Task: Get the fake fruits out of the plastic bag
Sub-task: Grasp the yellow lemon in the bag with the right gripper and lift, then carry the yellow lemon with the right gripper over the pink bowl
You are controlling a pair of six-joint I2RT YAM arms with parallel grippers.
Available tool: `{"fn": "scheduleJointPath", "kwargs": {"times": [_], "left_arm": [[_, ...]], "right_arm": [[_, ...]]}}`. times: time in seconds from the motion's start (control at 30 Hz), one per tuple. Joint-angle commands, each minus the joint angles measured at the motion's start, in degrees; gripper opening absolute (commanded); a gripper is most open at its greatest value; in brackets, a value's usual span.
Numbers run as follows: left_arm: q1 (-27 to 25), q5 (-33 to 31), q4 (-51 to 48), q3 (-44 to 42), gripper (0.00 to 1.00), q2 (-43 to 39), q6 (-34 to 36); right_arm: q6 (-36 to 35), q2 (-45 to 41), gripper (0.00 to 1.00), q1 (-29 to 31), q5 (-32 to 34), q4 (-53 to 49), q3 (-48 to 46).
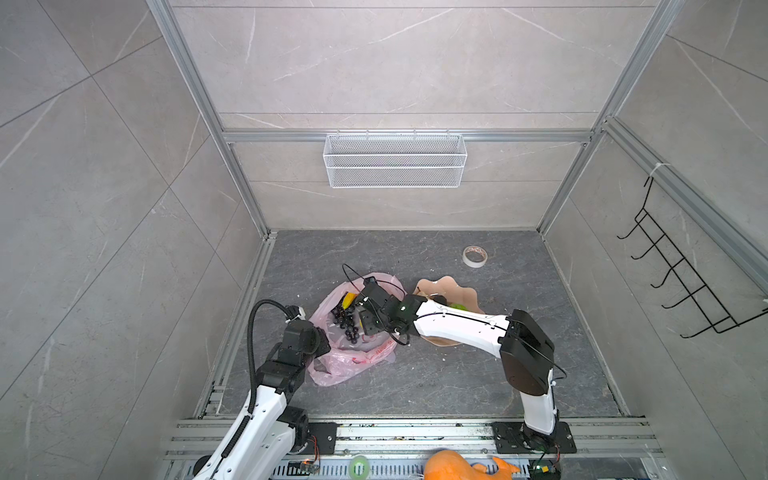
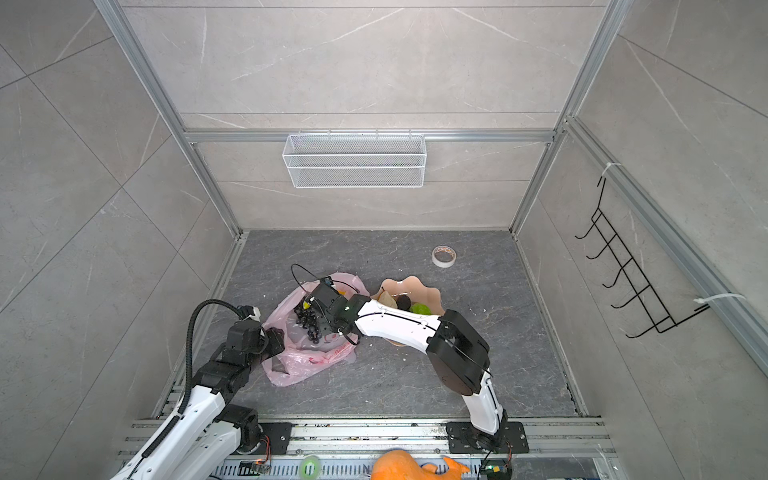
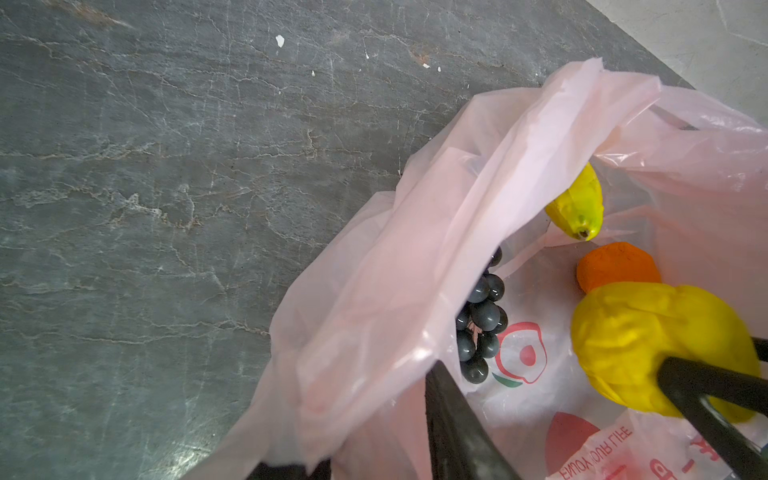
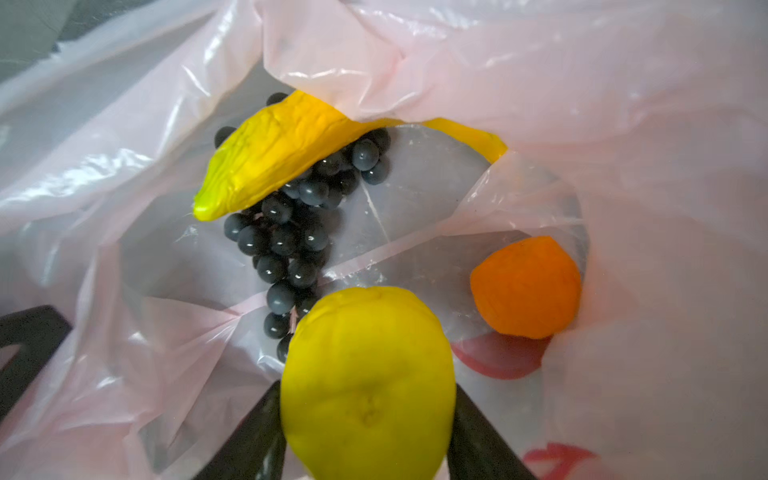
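The thin, crinkly, translucent pink plastic bag [image 1: 353, 365] lies mouth-open toward the left edge of the dark grey stone counter [image 1: 457, 374]. The left gripper [image 1: 323, 337] pinches the bag's rim between narrow fingers. Inside the bag, the right gripper [image 4: 368, 390] clamps the yellow plastic lemon [image 4: 365, 353]. Around it lie the yellow banana [image 4: 274, 153], black grape bunch [image 4: 291, 232] and small orange [image 4: 525, 286].
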Motion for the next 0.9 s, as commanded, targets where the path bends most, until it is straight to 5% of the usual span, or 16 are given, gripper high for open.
{"fn": "scheduleJointPath", "kwargs": {"times": [0.0,0.37,0.87], "left_arm": [[0.1,0.3,1.3,0.1,0.38,-0.2,1.1],[0.1,0.3,1.2,0.1,0.38,-0.1,1.1],[0.1,0.0,1.2,0.2,0.38,0.1,1.1]], "right_arm": [[1.4,-5.7,0.58,0.1,-1.6,-0.9,-2.4],[0.7,-24.3,0.58,-7.6,0.3,-3.7,-14.2],[0.9,-31.2,0.58,-21.1,2.3,-8.6,-19.7]]}}
